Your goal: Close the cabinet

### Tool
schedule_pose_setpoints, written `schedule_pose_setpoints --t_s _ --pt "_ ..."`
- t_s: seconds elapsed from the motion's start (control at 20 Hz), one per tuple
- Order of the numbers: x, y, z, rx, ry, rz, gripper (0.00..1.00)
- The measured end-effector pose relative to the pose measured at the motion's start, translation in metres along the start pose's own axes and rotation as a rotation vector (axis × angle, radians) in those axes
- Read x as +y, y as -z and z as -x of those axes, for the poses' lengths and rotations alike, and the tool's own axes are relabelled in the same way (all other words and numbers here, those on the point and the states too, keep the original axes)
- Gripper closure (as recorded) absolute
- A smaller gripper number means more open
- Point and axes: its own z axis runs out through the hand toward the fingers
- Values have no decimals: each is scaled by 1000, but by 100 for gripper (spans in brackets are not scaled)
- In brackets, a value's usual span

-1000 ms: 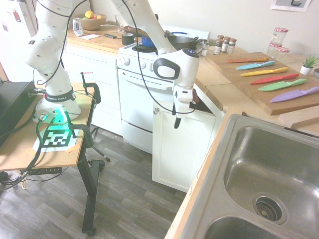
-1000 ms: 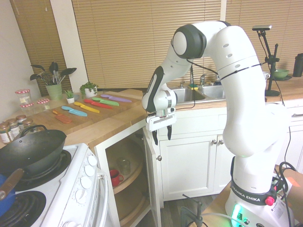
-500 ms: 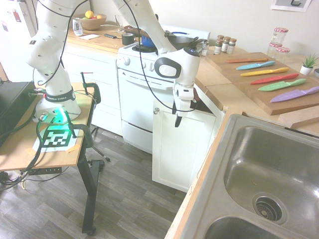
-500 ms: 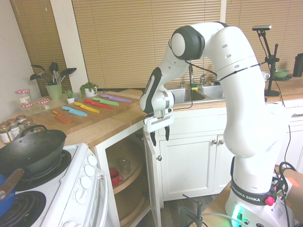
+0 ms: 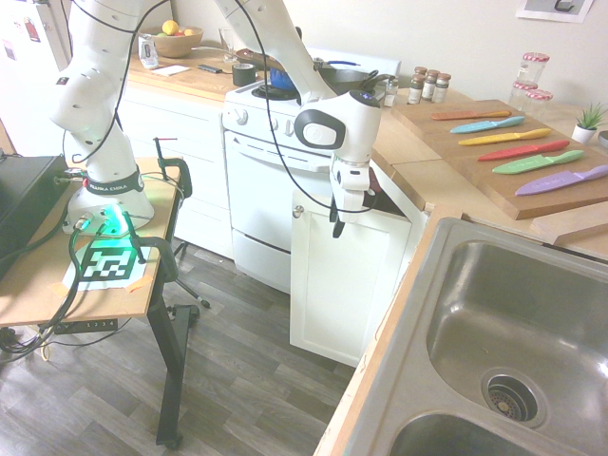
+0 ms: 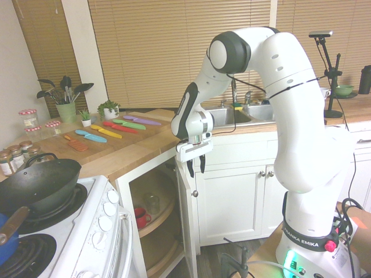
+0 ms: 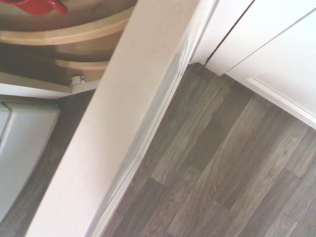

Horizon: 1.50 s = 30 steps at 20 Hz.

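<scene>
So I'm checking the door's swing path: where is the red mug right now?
In the second exterior view the red mug sits on the open cabinet's curved wooden shelf, beside a clear jar and right of the stove.

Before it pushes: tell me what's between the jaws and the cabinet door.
Nothing. In the second exterior view the gripper hangs right at the open door's top edge; whether it touches is unclear.

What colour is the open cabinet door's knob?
Silver, on the white cabinet door; the knob shows best in the first exterior view.
</scene>
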Motion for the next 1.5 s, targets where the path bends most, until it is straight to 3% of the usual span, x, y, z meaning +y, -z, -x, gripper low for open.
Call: schedule_pose_setpoints --t_s 0.7,1.05,1.5 --pt "-7 3 6 8 25 5 100" --pt "-21 -15 42 22 90 51 100" --pt "-50 -2 77 53 135 64 100"
